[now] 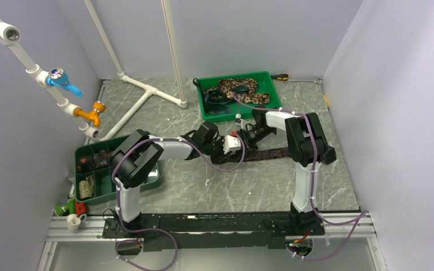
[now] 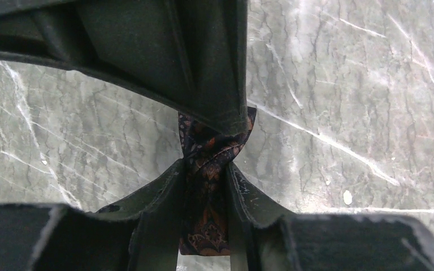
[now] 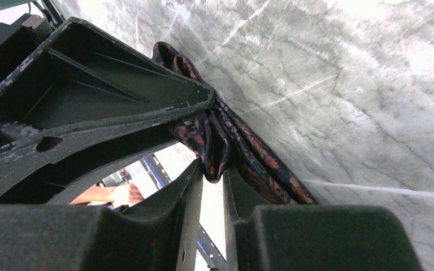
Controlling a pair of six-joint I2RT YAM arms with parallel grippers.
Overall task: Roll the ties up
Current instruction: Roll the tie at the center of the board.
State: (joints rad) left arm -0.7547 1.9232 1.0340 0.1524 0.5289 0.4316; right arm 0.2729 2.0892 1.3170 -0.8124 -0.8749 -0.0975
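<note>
A dark brown patterned tie (image 1: 271, 153) lies across the marble table (image 1: 215, 186), running right from where both grippers meet. My left gripper (image 1: 230, 145) is shut on one end of the tie (image 2: 206, 186), whose end sticks out between the fingers. My right gripper (image 1: 243, 137) faces it and is shut on a fold of the same tie (image 3: 212, 148), the rest trailing along the table. More ties, tan-and-brown mottled (image 1: 238, 87), lie in the green tray (image 1: 271, 79) at the back.
A green divided bin (image 1: 86, 169) with small items stands at the left by the left arm. White pipes (image 1: 147, 90) with a blue and an orange tap run along the back left. Purple walls close in the sides.
</note>
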